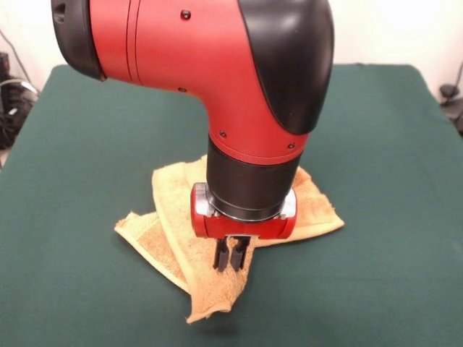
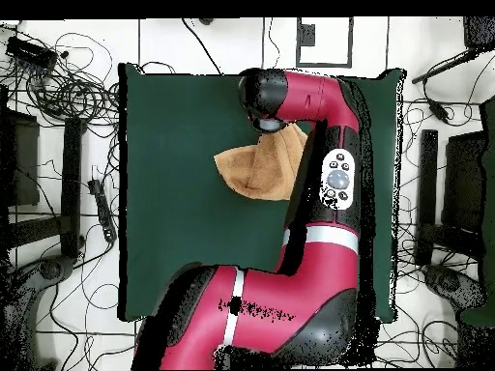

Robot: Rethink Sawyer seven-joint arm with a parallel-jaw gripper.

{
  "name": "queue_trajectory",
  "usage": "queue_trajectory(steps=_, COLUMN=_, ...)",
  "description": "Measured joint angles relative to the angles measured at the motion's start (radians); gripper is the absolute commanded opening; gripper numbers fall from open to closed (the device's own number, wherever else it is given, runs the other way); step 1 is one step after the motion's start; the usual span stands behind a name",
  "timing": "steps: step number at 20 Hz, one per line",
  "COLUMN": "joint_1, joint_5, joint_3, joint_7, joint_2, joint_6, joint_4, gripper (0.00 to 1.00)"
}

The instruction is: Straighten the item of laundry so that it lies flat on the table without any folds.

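The item of laundry [image 1: 173, 217], a yellow-orange terry towel, lies crumpled near the middle of the green table [image 1: 391, 181]. One long fold runs diagonally across it towards the near edge. My gripper [image 1: 229, 266] points straight down onto that fold. Its two dark fingers are drawn close together with their tips in the cloth. In the overhead view the towel [image 2: 256, 169] shows as an orange patch on the table [image 2: 174, 193], partly under the red arm [image 2: 334, 126]. The gripper itself is hidden beneath the wrist there.
The red and black arm [image 1: 217, 79] fills the upper middle of the front view and hides the towel's far part. Cables and dark stands [image 2: 68, 97] surround the table on the floor. Green cloth stretches widely on every side of the towel.
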Motion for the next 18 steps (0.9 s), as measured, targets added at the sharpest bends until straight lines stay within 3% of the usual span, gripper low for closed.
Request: queue_trajectory(steps=18, joint_1=0.000, joint_5=0.000, joint_3=0.000, joint_7=0.000, joint_2=-0.014, joint_6=0.000, joint_4=0.009, gripper=0.00)
